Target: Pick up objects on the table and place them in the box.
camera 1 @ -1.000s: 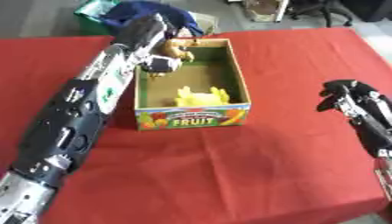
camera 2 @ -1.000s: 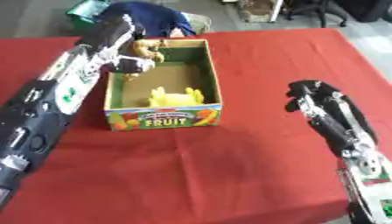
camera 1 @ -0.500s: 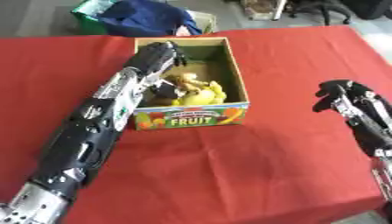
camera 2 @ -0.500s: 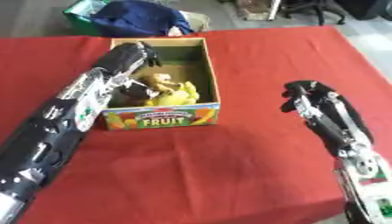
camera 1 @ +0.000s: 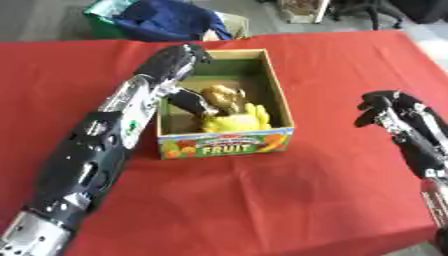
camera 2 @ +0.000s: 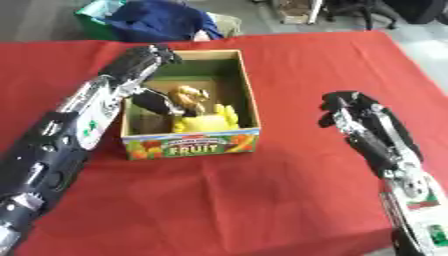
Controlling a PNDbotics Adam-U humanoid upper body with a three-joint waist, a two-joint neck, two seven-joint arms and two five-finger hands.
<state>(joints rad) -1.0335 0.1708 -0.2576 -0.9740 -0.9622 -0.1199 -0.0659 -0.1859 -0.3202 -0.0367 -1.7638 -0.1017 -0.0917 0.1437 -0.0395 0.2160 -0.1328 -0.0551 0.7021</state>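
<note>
A cardboard box (camera 1: 226,142) printed FRUIT stands mid-table on the red cloth. Inside it lie a brown toy (camera 1: 223,96) and, nearer the front wall, a yellow one (camera 1: 238,118). My left arm comes up from the lower left, arches over the box's left wall, and my left hand (camera 1: 188,102) is down inside the box, against the brown toy's left side. It is letting go of the toy. My right hand (camera 2: 354,116) hovers open over the cloth to the right of the box, holding nothing.
Beyond the table's far edge lie a blue bag (camera 1: 166,21) and a green bin (camera 1: 103,14). A chair base (camera 1: 367,7) shows at the top right. Bare red cloth (camera 1: 262,200) spreads in front of the box.
My left hand has carried the brown toy from the box's far rim down into the box, beside the yellow toy. The right hand has barely moved.
</note>
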